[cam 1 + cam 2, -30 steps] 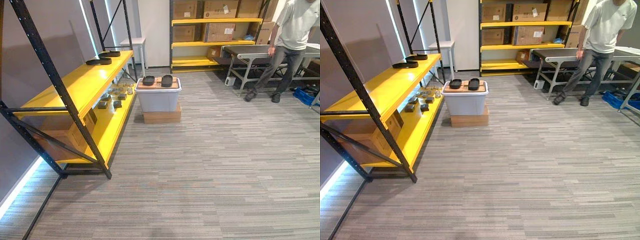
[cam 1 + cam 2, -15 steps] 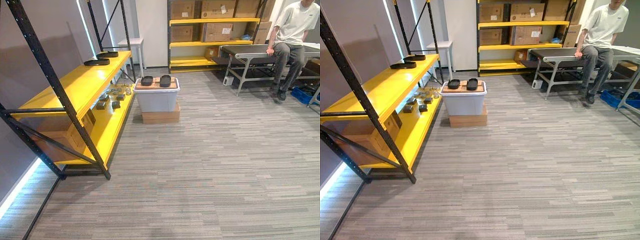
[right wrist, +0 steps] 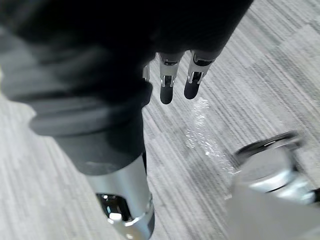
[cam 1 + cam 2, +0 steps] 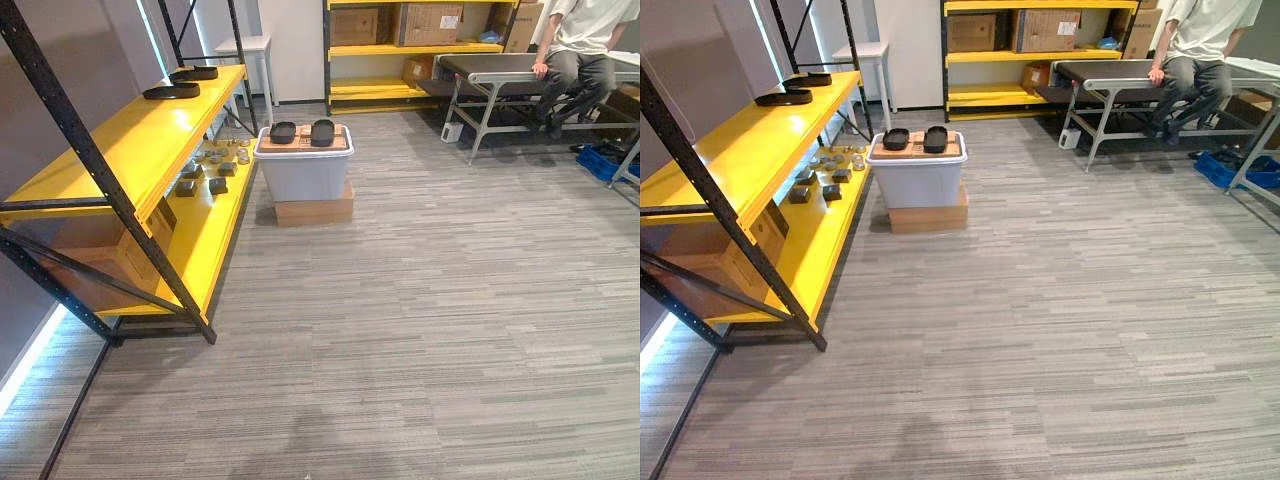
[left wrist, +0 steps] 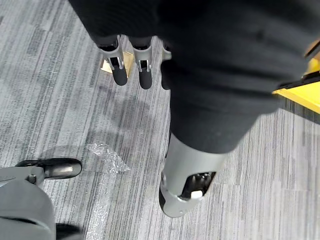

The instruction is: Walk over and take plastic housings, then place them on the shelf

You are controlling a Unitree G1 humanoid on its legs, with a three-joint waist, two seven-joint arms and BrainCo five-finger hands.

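**Housings ahead on the bin**

We see two black housings (image 4: 283, 132) side by side on a grey bin (image 4: 303, 175) beside the yellow shelf (image 4: 130, 140). Two more housings (image 4: 171, 91) lie on its top board. Our left hand (image 5: 144, 75) and right hand (image 3: 192, 85) hang over the carpet (image 4: 450, 320), fingers straight and loose.

— Where are the hands?
— Over the carpet (image 5: 65, 100), left hand (image 5: 120, 75) and right hand (image 3: 166, 92). Well ahead of the left hand, to its left, runs the shelf (image 4: 140, 150): two housings (image 4: 171, 91) at the far end of its top board, small parts (image 4: 200, 178) on the lower one.
— And the bin (image 4: 305, 178)?
— Just right of the shelf, on a box (image 4: 313, 211), two more housings on the cardboard in it. Far beyond the right hand a person (image 4: 575, 55) sits on a table (image 4: 500, 75).
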